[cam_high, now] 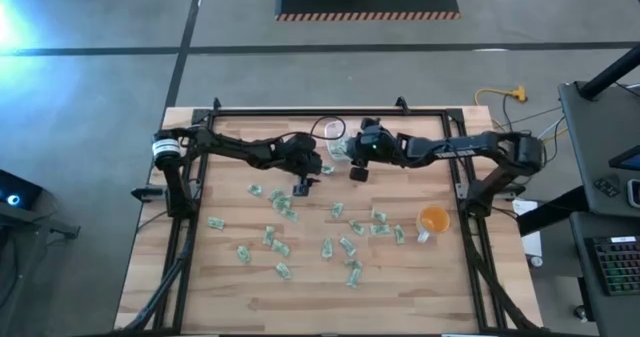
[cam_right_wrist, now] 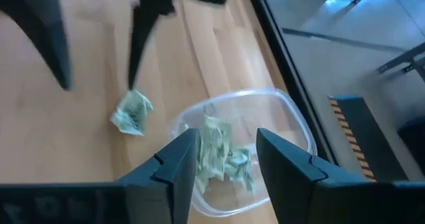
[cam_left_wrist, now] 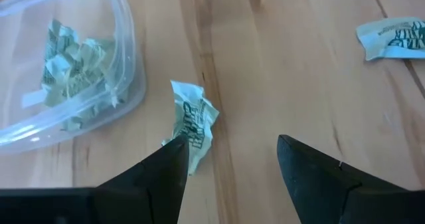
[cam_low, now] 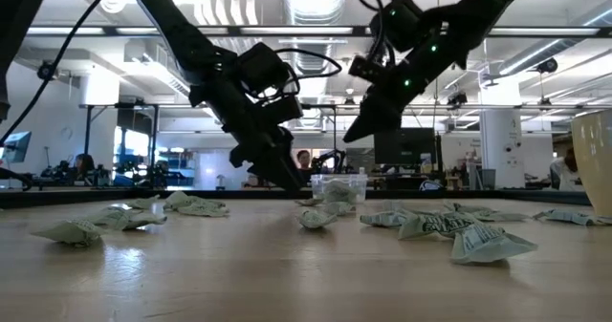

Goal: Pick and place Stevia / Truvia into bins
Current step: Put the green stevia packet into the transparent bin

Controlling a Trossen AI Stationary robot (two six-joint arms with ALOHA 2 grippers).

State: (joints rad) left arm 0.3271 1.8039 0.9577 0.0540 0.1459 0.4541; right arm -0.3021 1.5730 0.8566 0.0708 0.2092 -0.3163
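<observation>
Crumpled packet (cam_left_wrist: 191, 123) touching left jaws' finger, seemingly ungripped.

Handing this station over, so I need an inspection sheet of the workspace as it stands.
Surface: wooden slat table, dark frame around it.
Job's things: clear tub at the far middle, crumpled packets inside; many green and white packets loose on the table.
Clutter: orange cup on the right.
Hands: left hand open, low beside one crumpled packet near the tub; right hand open above the tub.
Cables: yellow cord on the floor.
Surroundings: open workshop, people at desks far behind.
</observation>
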